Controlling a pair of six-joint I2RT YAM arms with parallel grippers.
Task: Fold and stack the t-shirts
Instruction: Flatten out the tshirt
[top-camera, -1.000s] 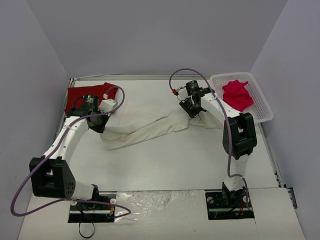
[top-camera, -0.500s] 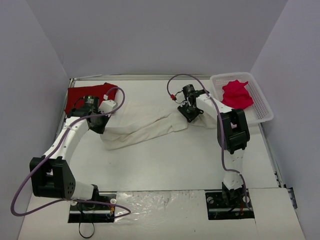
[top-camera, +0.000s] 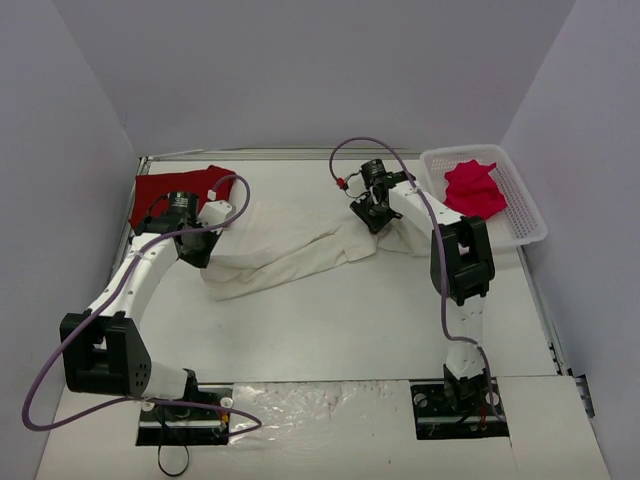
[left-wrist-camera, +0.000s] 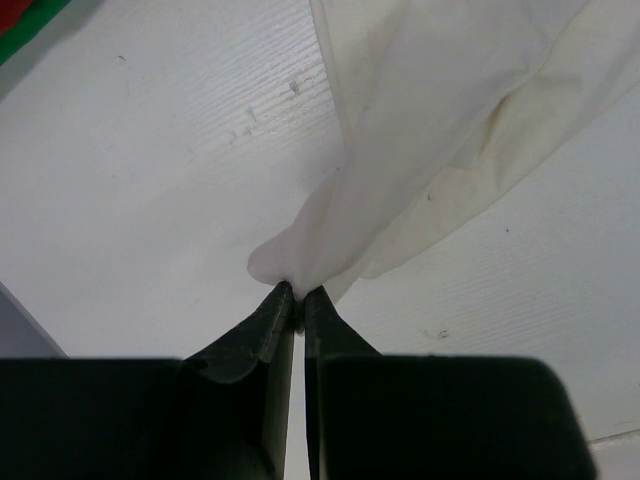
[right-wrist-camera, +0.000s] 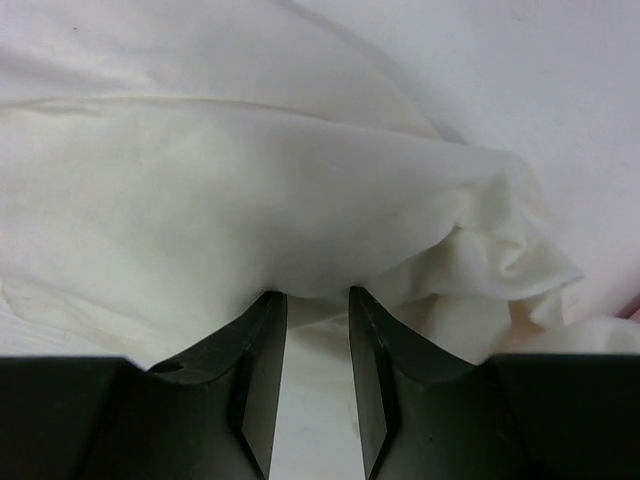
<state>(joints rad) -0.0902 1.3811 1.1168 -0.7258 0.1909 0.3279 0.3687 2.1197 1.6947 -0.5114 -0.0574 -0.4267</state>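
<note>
Soft, even overhead light left only faint shadows on the table (top-camera: 330, 310). Crinkled film (top-camera: 300, 400) at its near edge glared. Both wrist views showed the cream-white t-shirt (right-wrist-camera: 250, 200) washed out and slightly soft.

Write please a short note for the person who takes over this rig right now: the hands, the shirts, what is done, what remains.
The left hand is shut on an edge of the cream-white shirt.
The right hand has its fingers slightly apart at a bunched fold of the same shirt; whether it grips cannot be told.
The cream-white shirt lies crumpled and unfolded across the table.
The red shirt lies at the far left corner. The pinkish-red shirt is crumpled in the basket.
Done: the red shirt is stacked on a green one.
Left: fold the cream-white and pinkish-red shirts, then stack them too.
</note>
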